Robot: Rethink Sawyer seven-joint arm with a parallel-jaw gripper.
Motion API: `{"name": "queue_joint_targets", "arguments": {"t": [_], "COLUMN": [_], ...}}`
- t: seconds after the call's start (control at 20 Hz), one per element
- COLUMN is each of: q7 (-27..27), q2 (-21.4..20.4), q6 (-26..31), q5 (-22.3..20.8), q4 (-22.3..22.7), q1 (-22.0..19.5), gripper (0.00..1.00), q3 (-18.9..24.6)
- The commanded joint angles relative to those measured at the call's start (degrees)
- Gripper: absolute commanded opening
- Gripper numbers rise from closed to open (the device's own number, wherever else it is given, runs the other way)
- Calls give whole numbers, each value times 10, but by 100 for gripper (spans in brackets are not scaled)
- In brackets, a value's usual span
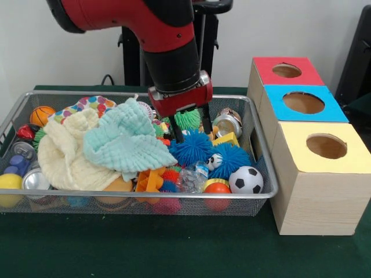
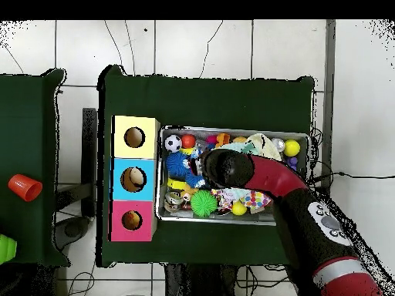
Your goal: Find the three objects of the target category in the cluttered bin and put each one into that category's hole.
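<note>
Bin [image 1: 264, 174]: wire mesh basket, centre-left of the front view, heaped with mixed toys; target category not identifiable from the pictures.
Contents, left to right: yellow ball [image 1: 10, 182] at the lower left corner; cream cloth [image 1: 64, 153] and pale green cloth [image 1: 124, 139] draped over the middle, probably hiding further items; gripper [image 1: 189, 131] hanging above the blue spiky balls [image 1: 191, 147], its two dark fingers [image 1: 176, 132] parted and empty, one tip at the left edge of the near ball, apparently set to straddle and pick it; green spiky ball [image 1: 187, 119] behind the claw; soccer ball [image 1: 246, 180] at the lower right corner.
Right of frame: three wooden boxes standing just beside the basket within easy reach, red-topped box [image 1: 287, 70], blue-topped box [image 1: 304, 103], yellow-topped box [image 1: 324, 146], each with one round hole.
</note>
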Motion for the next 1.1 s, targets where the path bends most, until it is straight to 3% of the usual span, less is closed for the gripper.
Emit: {"name": "queue_joint_targets", "arguments": {"t": [0.05,0.25,0.65,0.8,0.95,1.1], "q7": [131,128,140,144,168,185], "q2": [72,99,114,105,62,44], "q6": [-58,-79,-103,-97,-76,-34], "q5": [22,23,33,40,53,70], "q4": [24,10,14,22,39,14], "q1": [2,7,22,27,51,89], "gripper": [100,100,100,100,100,100], "q3": [-22,-25,-23,-25,-47,-85]}}
